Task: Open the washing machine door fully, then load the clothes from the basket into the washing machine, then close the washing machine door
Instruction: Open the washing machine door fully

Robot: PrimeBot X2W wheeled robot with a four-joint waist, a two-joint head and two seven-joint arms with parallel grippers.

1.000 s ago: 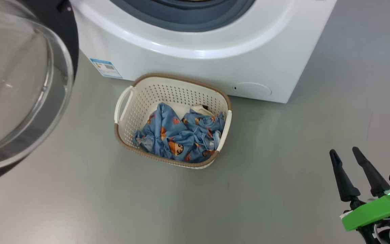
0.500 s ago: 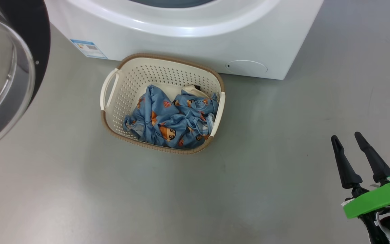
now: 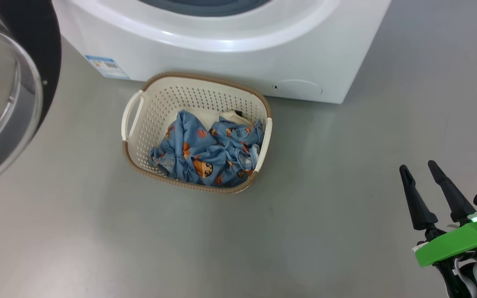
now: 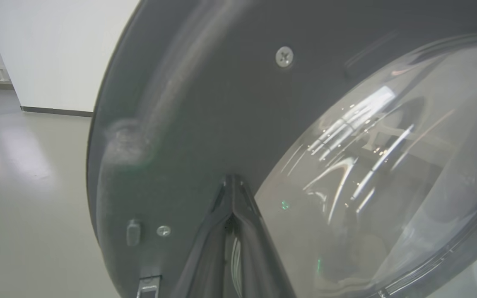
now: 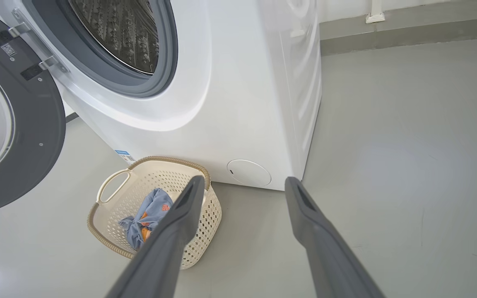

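Since a second before, my head camera had swung, sliding the whole scene up and leftward in its view; the basket (image 3: pixel 157 109) kept its place just in front of the washing machine (image 3: pixel 222 62). My left gripper (image 4: pixel 231 179) was pressed together and held nothing. Its tips were up at the dark inner ring of the washing machine door (image 4: pixel 189 103), just beside the glass window (image 4: pixel 367 165); whether they touched it I could not tell. My right gripper (image 3: pixel 416 165) stood spread wide and empty, fingers pointing up the head view from a green wrist bracket (image 3: pixel 456 244), over bare floor (image 3: pixel 325 207) well apart from the basket, on its right. The door stood swung open at the machine's left. The clothes (image 3: pixel 205 153) lay crumpled inside the basket, blue print beside a cream piece.
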